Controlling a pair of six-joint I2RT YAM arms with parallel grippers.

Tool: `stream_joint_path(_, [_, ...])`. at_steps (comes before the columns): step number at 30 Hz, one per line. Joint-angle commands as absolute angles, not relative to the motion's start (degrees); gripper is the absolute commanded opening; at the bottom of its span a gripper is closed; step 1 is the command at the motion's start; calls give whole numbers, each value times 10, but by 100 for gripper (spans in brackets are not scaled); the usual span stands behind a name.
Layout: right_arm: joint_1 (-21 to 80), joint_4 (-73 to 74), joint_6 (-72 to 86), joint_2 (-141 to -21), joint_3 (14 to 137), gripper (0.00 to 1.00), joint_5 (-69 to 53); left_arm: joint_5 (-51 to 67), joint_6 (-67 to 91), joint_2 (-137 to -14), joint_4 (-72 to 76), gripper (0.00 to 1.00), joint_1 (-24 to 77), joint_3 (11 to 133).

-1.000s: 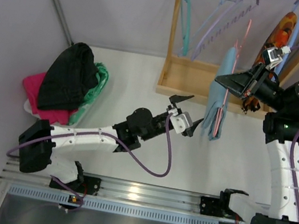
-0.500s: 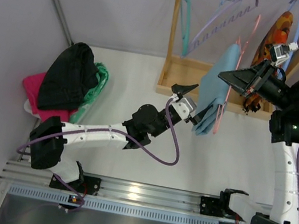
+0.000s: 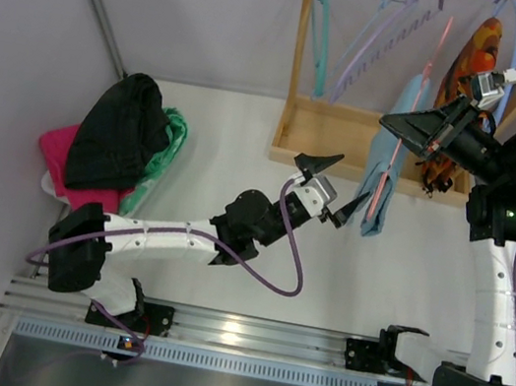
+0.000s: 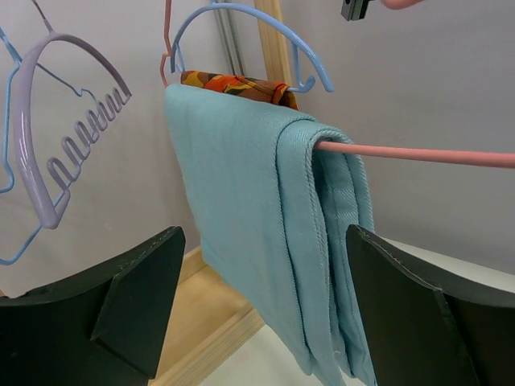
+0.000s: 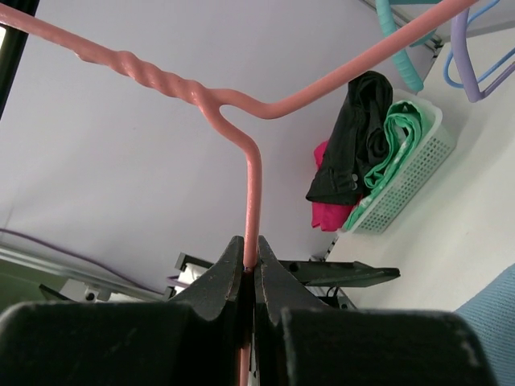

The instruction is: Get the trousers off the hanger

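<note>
Light blue trousers (image 3: 381, 180) hang folded over the bar of a pink wire hanger (image 3: 396, 157), held in the air in front of the wooden rack. My right gripper (image 3: 430, 135) is shut on the hanger's wire (image 5: 252, 193). My left gripper (image 3: 335, 189) is open just left of the trousers' lower half. In the left wrist view the trousers (image 4: 273, 233) hang between and beyond my spread fingers (image 4: 133, 297), apart from them, with the pink bar (image 4: 418, 153) running right.
A wooden rack (image 3: 334, 131) at the back holds lilac (image 3: 386, 36), teal and blue hangers and an orange patterned garment (image 3: 478, 52). A white basket with black, pink and green clothes (image 3: 117, 143) stands at the left.
My right gripper has swung the hanger so the trousers hang narrower and further right. My left gripper has moved slightly up, its fingers still open beside the trousers.
</note>
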State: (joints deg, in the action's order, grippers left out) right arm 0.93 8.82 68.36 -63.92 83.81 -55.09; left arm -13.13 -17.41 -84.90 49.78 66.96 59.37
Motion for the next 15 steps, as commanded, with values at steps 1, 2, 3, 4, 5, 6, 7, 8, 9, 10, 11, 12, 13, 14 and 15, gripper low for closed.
stream_joint_path(1, [5,-2,654,-626,893,0,-544,-151,-167,-843,549,88,677,597])
stream_joint_path(2, [5,-2,656,-625,892,0,-545,-160,-168,-848,554,88,677,606])
stream_joint_path(3, [6,-3,658,-625,889,0,-547,-173,-169,-853,555,88,677,613])
stream_joint_path(4, [6,-4,659,-624,887,0,-547,-176,-169,-858,559,88,677,614])
stream_joint_path(5, [6,-4,659,-622,885,0,-546,-177,-170,-864,574,89,677,618])
stream_joint_path(6, [6,-4,659,-622,883,0,-546,-177,-169,-867,579,89,677,619])
stream_joint_path(7, [6,-4,660,-621,882,0,-546,-177,-168,-870,583,89,677,620])
stream_joint_path(8, [6,-5,660,-621,881,0,-545,-178,-167,-877,584,89,676,628])
stream_joint_path(9, [6,-5,661,-620,881,0,-545,-182,-164,-880,586,89,677,631])
stream_joint_path(10, [6,-7,662,-620,882,0,-545,-182,-164,-882,589,89,677,633])
stream_joint_path(11, [5,-10,664,-619,882,0,-544,-180,-163,-888,590,89,677,635])
stream_joint_path(12, [5,-11,666,-619,882,0,-544,-181,-163,-891,591,89,676,639])
stream_joint_path(13, [6,-11,668,-620,883,0,-544,-183,-163,-895,592,89,677,642])
stream_joint_path(14, [6,-11,667,-619,884,0,-544,-188,-168,-905,594,89,676,646])
stream_joint_path(15, [6,-11,668,-619,884,0,-545,-198,-170,-911,598,89,676,656])
